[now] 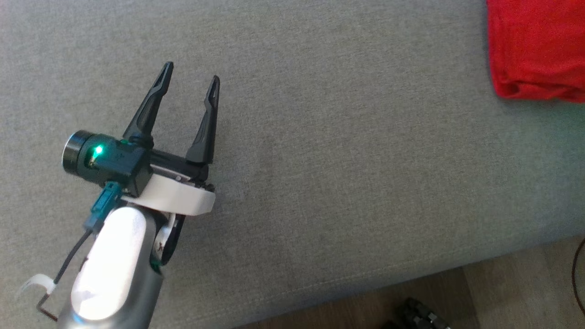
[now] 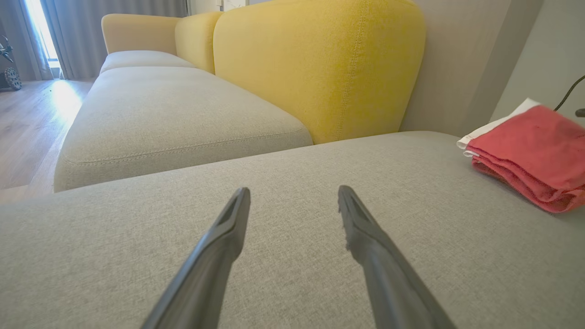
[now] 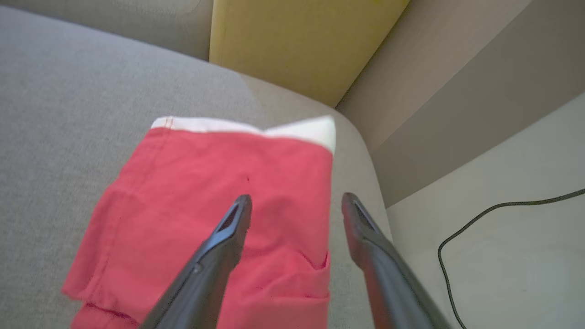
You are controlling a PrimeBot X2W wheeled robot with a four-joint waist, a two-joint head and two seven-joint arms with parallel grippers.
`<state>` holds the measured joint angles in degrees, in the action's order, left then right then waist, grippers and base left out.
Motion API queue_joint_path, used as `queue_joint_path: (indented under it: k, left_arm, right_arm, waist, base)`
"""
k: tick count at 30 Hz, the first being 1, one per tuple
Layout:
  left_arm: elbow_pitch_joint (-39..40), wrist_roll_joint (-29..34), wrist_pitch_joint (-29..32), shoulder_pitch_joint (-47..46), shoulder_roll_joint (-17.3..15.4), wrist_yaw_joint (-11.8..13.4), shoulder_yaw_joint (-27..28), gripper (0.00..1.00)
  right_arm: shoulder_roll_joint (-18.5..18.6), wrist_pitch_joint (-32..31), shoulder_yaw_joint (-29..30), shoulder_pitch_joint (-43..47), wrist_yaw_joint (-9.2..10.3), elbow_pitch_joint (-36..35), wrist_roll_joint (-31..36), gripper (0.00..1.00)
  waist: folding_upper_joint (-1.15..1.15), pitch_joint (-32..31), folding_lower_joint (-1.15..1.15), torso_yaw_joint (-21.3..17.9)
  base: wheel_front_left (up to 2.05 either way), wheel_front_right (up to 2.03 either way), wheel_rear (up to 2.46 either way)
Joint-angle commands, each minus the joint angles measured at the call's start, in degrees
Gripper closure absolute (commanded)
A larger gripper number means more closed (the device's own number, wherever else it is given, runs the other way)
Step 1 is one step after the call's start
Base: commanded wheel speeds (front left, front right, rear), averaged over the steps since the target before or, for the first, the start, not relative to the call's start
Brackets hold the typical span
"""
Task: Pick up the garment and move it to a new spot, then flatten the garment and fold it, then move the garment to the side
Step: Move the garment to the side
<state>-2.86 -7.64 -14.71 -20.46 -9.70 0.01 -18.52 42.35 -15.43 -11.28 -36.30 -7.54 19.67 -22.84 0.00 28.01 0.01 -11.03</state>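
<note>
Left gripper (image 1: 192,71) is nearest the head camera, on the left, above the grey sofa seat (image 1: 343,160). Its two fingers (image 1: 151,103) are spread wide with nothing between them.

Count:
- two grippers, two fingers each
- one garment
- three grey seat cushions in a row in the left wrist view
- one bright yellow back cushion (image 2: 320,68) closest, with two more padded backs behind it (the farthest is paler)

Room:
- The seat is bare fabric from the left gripper all the way across to the garment.
- The seat's front edge runs along the bottom right of the head view, with wooden floor (image 1: 502,292) below it.
- There is a dark lump at that bottom edge (image 1: 420,315); can't tell what it is.
- A gap separates this seat from the next cushion (image 2: 183,123), further left in the left wrist view.

Garment (image 1: 534,50):
- It is red, folded into layers, and lies flat at the right end of the seat, well apart from the left gripper.
- A white band (image 3: 292,130) shows along its far edge.
- Its right side is just beside the seat's rounded corner, with the yellow cushion and a wall behind.

Right gripper (image 3: 296,196) is over the garment's near right part with its fingers spread and nothing pinched. Can't tell whether the tips touch the cloth.

One black cable (image 3: 480,219) shows against the pale wall past the seat edge, to the right.
</note>
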Motion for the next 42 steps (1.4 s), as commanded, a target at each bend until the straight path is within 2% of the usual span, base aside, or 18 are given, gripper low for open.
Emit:
queue_joint_path:
  k: [1, 5, 11, 16, 22, 27, 33, 42]
  left_arm:
    - [1.72, 0.14, -0.27, -1.01, -1.27, 0.13, 1.43, 0.0]
    - [0.98, -0.38, -0.26, 0.01, -1.33, 0.3, 1.4, 0.0]
    - [-0.04, -1.63, -0.2, 3.29, -1.31, 1.38, 2.05, 0.0]
    - [-0.57, -2.93, 0.02, 6.62, -1.15, 2.69, 2.91, 0.0]
    - [-1.07, -4.35, 0.21, 10.26, -0.35, 4.26, 3.42, 0.0]
    - [-1.71, -5.4, 0.23, 12.94, 0.05, 5.41, 3.96, 0.0]
    - [-2.24, -6.45, 0.21, 16.13, -0.03, 6.94, 5.11, 0.0]
    - [-2.61, -7.04, 0.63, 19.81, -0.78, 7.59, 5.07, 0.0]
  right_arm:
    - [0.94, 1.08, 2.06, 1.14, 0.05, -1.12, 0.97, 0.0]
    - [-3.89, 3.26, 7.42, 4.15, 0.05, -3.42, 3.5, 0.0]
    - [-16.56, 6.29, 14.25, 12.33, 0.05, -13.74, 7.91, 0.0]
    - [-26.28, 7.74, 14.49, 19.65, 0.05, -22.01, 10.27, 0.0]
    - [-34.39, 9.52, 12.32, 26.3, 0.05, -26.16, 11.83, 0.0]
    - [-37.58, 10.75, 9.71, 29.8, 0.05, -26.33, 12.66, 0.0]
    - [-38.91, 11.5, 7.99, 32.98, 0.05, -24.67, 13.14, 0.0]
    - [-39.31, 11.28, 7.82, 37.05, 0.05, -23.69, 15.43, 0.0]
  waist:
    - [0.0, -0.68, -0.01, -0.39]
    - [0.0, -2.94, -0.01, -0.92]
    - [0.0, -8.06, -0.01, -1.18]
    - [0.0, -12.25, -0.01, -0.01]
    - [0.0, -16.46, -0.01, 3.82]
    - [0.0, -19.35, -0.01, 7.88]
    - [0.0, -22.88, -0.01, 11.66]
    - [0.0, -26.84, -0.01, 12.97]
  base:
    - [0.0, 0.0, 0.0]
    - [0.0, 0.0, 0.0]
    - [0.0, 0.0, 0.0]
    - [0.0, 0.0, 0.0]
    - [0.0, 0.0, 0.0]
    - [0.0, 0.0, 0.0]
    - [0.0, 0.0, 0.0]
    - [0.0, 0.0, 0.0]
